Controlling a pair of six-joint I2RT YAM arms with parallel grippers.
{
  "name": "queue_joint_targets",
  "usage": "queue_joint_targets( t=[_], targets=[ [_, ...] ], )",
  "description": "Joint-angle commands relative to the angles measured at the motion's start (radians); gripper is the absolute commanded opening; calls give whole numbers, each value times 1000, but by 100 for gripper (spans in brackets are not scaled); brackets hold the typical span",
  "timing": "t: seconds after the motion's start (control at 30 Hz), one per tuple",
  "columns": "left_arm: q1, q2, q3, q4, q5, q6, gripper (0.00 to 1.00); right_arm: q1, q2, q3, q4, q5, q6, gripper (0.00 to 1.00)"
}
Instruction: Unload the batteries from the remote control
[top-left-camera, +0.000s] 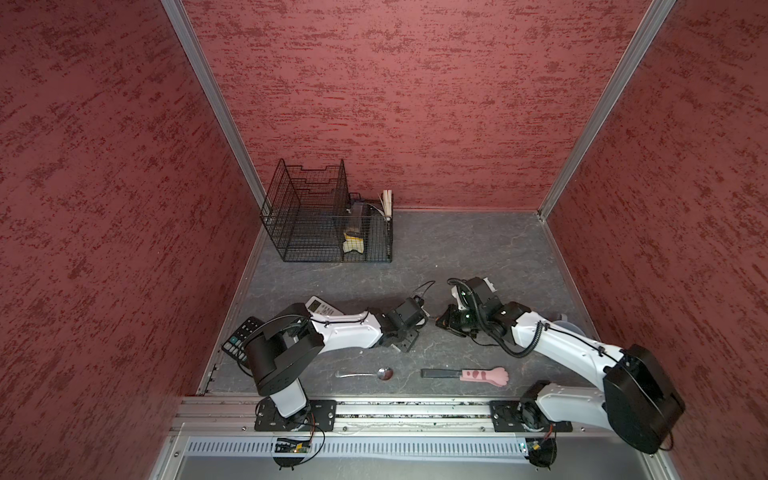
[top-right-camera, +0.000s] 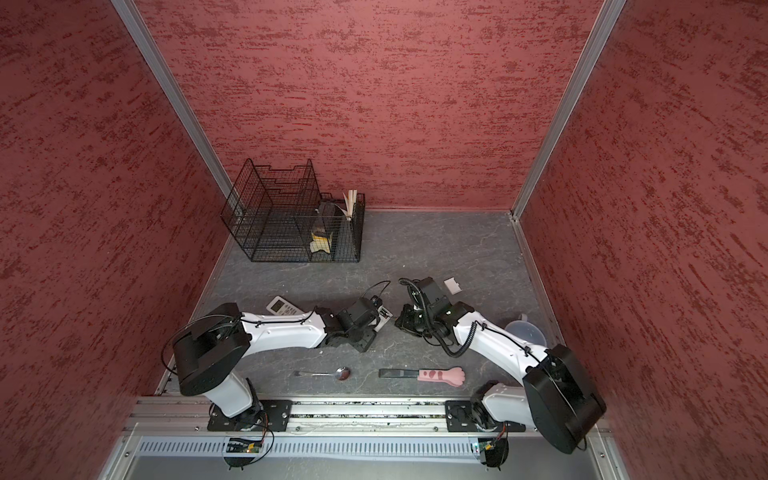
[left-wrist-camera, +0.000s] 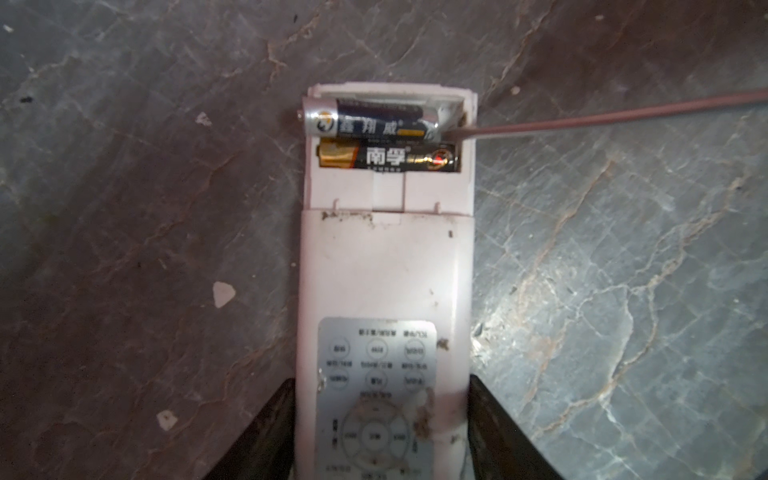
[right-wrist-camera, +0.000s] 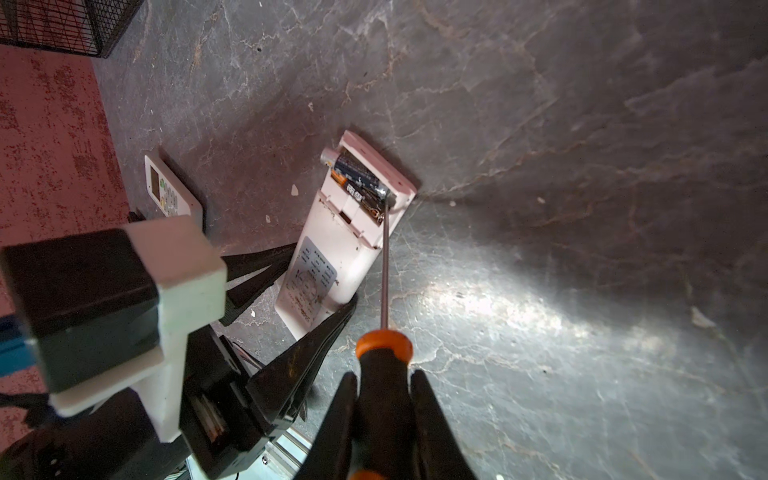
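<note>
From above: left claw (top-left-camera: 415, 330) and right claw (top-left-camera: 449, 322) nose to nose at the middle of the tabletop (top-left-camera: 478, 249). From the left wrist: left claw clamped on the sides of the remote control (left-wrist-camera: 384, 266), compartment uncovered, two batteries (left-wrist-camera: 390, 158) inside, one askew, screwdriver (left-wrist-camera: 602, 115) tip at its end. From the right wrist: right claw closed around the screwdriver's orange-and-black handle, shaft reaching to the remote control.

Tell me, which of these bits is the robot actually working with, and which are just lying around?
In use: open white remote in left hand; raised battery; seated battery; screwdriver in right hand.
Lying about: spoon, cat-paw tool, wire basket, second white remote, black calculator, clear jug.
</note>
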Motion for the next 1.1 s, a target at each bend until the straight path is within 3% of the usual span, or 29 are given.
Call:
queue_joint_targets(
  t=[0.0,0.63,0.83,1.07],
  targets=[
    [-1,43,-34,-50,33,3,61,2,16,-7,22,11,4,0],
    [-3,53,-45,-31,56,-4,60,1,150,182,100,-40,-97,0],
    [1,63,-21,-74,15,2,72,1,81,165,45,-2,-95,0],
    [3,50,0,-152,-38,-54,78,0,-18,139,-11,32,-96,0]
  ],
)
